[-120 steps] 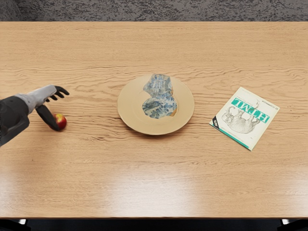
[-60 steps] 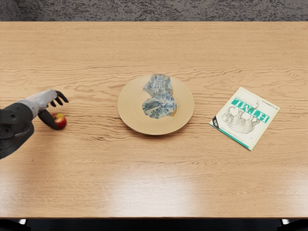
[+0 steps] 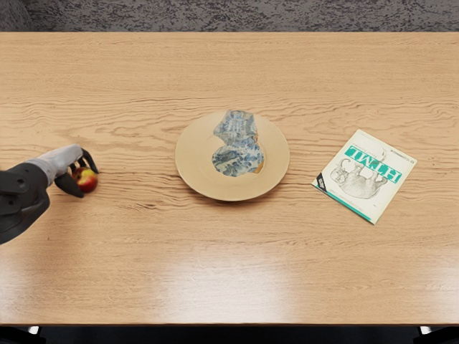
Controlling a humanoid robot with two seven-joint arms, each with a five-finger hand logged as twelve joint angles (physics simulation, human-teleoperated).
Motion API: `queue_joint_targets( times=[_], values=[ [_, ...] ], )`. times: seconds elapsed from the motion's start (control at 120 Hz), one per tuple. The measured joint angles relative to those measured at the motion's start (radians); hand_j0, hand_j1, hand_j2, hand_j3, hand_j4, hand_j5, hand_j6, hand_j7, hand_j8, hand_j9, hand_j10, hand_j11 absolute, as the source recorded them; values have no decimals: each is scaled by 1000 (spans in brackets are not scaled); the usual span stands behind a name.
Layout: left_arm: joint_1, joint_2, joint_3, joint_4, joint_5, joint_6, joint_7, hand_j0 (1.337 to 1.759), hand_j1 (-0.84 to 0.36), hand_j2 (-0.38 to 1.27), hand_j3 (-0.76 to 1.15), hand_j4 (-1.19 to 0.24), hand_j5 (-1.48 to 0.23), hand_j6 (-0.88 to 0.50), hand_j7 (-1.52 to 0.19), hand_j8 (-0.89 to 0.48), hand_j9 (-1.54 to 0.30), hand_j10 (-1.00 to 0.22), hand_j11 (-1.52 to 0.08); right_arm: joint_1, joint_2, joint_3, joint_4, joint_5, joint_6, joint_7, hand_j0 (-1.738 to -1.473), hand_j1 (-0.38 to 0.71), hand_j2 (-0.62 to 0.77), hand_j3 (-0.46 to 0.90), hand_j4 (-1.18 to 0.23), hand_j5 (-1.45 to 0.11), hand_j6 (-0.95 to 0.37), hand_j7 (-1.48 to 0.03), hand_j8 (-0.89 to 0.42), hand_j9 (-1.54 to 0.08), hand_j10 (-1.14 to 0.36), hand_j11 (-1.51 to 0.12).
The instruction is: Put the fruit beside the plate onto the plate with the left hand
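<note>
The left hand (image 3: 72, 169) reached in from the left edge on its dark arm (image 3: 20, 199), low over the wooden surface (image 3: 215, 258). It was closed most of the way round a small apple (image 3: 88, 180), red with a yellow patch. The dark fingers (image 3: 87, 157) curled over the fruit's far side and the thumb (image 3: 67, 188) hooked in on the near side, so the apple sat pinched between them. The apple looked to be resting on the surface in that grasp, though I could not tell how firm the hold was. It lay well to the left of the plate (image 3: 192, 170), with bare wood between the two.

The only writing I could read was on a book (image 3: 366, 174) lying at a tilt to the right of the plate, near it but not touching. Its white cover carried a teal band with the title "HTML", upside down from where I stood. Below the band was a line drawing of some animal, too small to name, and a small dark mark sat at one corner.

The tan plate stood about mid-surface and was not bare. A crumpled blue-and-white object (image 3: 235, 143) covered its middle and reached toward the far rim, leaving the left and near parts of the dish free. Beyond the far edge of the surface ran a strip of dark, mottled floor (image 3: 215, 14).
</note>
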Motion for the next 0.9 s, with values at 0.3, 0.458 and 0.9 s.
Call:
queue_joint_targets(
  times=[0.3,0.458,0.9],
  values=[
    [-37,0,7,2,-8,-12,9,1652,-372,294,0,-454,-1020,-294,-1006,-369,-987,-730,-987,0,0,0,0,0,0,0,-1658,-310,-7,0,-33,-43,-33,-43,-33,-43,-33,-43],
    [-100,-36,4,25,-19,-57,9,1652,-361,297,0,-462,-1053,-297,-1033,-377,-1011,-751,-1011,0,0,0,0,0,0,0,-1658,-310,-7,0,-33,-43,-33,-43,-33,-43,-33,-43],
    [-196,-199,-70,165,-97,-192,6,1654,-379,572,0,-623,-1092,-355,-1043,-428,-1018,-761,-1019,0,0,0,0,0,0,0,-1658,-310,-7,0,-33,-43,-33,-43,-33,-43,-33,-43]
  ],
)
